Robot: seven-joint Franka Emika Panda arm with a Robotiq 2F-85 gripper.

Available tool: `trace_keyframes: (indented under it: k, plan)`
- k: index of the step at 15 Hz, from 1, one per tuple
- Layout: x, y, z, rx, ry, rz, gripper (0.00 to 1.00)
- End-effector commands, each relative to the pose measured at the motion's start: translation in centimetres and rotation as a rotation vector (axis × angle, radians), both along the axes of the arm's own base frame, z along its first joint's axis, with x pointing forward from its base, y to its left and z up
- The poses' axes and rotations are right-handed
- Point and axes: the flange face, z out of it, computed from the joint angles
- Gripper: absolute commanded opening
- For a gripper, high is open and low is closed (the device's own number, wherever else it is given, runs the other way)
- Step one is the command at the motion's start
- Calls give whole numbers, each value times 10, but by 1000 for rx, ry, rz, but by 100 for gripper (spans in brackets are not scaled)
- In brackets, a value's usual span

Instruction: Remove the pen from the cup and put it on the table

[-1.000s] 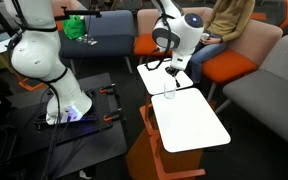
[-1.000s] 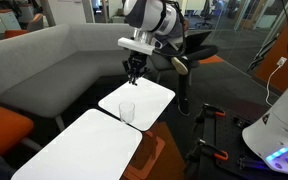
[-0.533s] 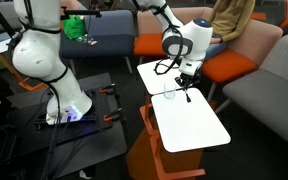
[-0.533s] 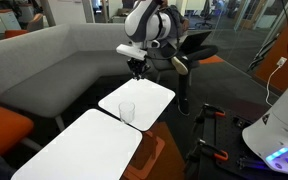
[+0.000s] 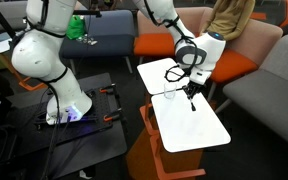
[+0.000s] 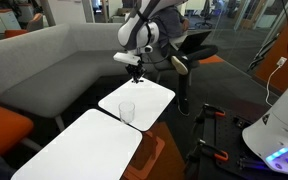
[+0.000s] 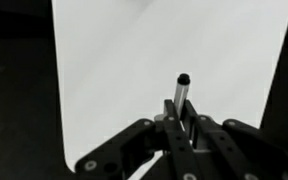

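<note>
My gripper [image 5: 192, 90] is shut on the pen [image 5: 193, 103], a thin white stick with a black end that hangs from the fingers above the white table [image 5: 199, 135]. The clear cup [image 5: 169, 93] stands empty at the table's edge, just beside the gripper. In an exterior view the gripper [image 6: 136, 68] holds the pen [image 6: 136, 77] above and behind the cup [image 6: 127, 110]. In the wrist view the pen [image 7: 181, 92] sticks out between the shut fingers [image 7: 181, 122], with the white tabletop [image 7: 124, 60] below.
A second white tabletop [image 5: 156, 72] adjoins the first, also seen in an exterior view [image 6: 152, 97]. Orange and grey sofa seats [image 5: 274, 80] surround the tables. My white robot base [image 5: 54, 70] stands on a black table. A person [image 5: 229, 20] sits behind.
My gripper has moved with the pen away from above the cup, sideways and lower over the nearer tabletop. The cup has not moved.
</note>
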Motion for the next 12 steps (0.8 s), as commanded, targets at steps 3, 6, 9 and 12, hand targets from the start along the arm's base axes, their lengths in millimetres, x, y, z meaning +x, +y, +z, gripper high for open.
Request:
trace_keyframes:
  k: [3,6,9,12]
  plan:
    - [17,-5,-16,-68,72,-42,44]
    - [19,-1,-7,-119,56,-23,67]
    - [20,18,7,-49,10,34,88]
    - [19,48,34,22,-69,191,100]
